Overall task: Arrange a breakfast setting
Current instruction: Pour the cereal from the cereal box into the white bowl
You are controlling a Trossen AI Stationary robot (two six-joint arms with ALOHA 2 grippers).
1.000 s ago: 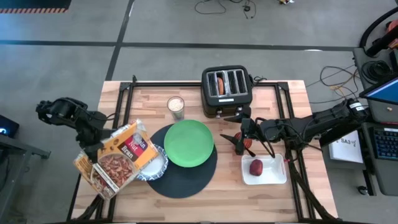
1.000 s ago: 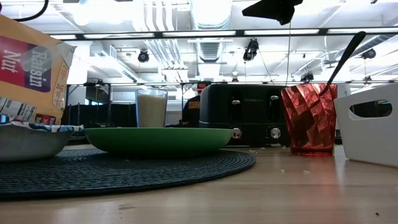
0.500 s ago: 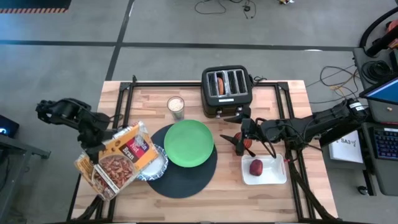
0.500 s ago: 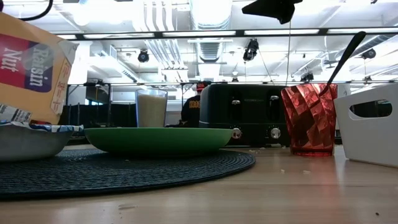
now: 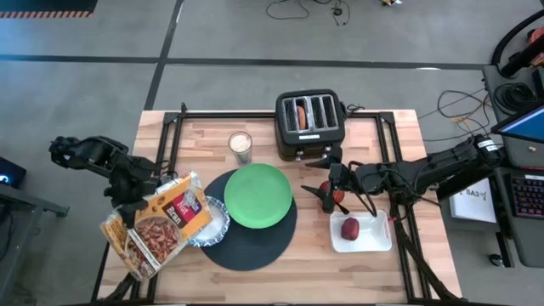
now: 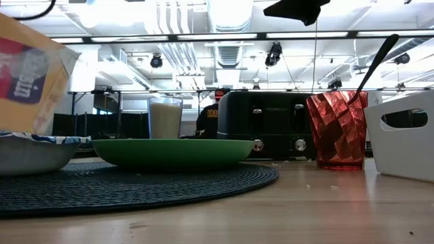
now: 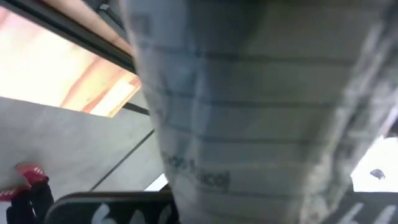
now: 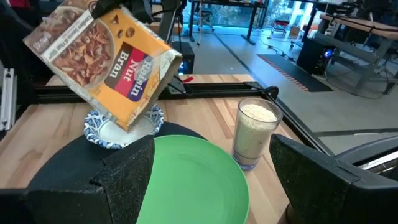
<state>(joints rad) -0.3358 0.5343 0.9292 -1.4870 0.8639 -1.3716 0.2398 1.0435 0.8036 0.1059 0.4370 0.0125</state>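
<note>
My left gripper [image 5: 129, 202] is shut on a yellow cereal box [image 5: 157, 225], which is tilted over the blue-and-white bowl [image 5: 212, 223]. The bowl rests on the round dark placemat [image 5: 255, 248] beside the green plate [image 5: 258, 195]. My right gripper [image 5: 325, 189] is open and empty above the small red cup [image 5: 338, 201]. The black spoon [image 6: 376, 61] stands in the cup. The dark red fruit [image 5: 350, 228] lies in a white tray [image 5: 365, 242]. A brown piece, apparently the bagel [image 5: 301, 113], stands in a toaster slot. My left gripper holds the cereal box by the narrow side [image 8: 112, 14] that faces away from the bowl. The box fills the left wrist view and hides the fingers. The box is lifted clear and tilted, with its lower corner [image 8: 127, 124] just above the bowl.
A black toaster [image 5: 310, 126] stands at the far middle of the table. A glass with a pale filling [image 5: 240, 144] stands to its left. Bare wood lies along the near edge and at the far left.
My left gripper has turned with the cereal box. The box has swung round and drawn a little toward the table's left edge, so less of it hangs over the bowl. My right arm has kept still.
</note>
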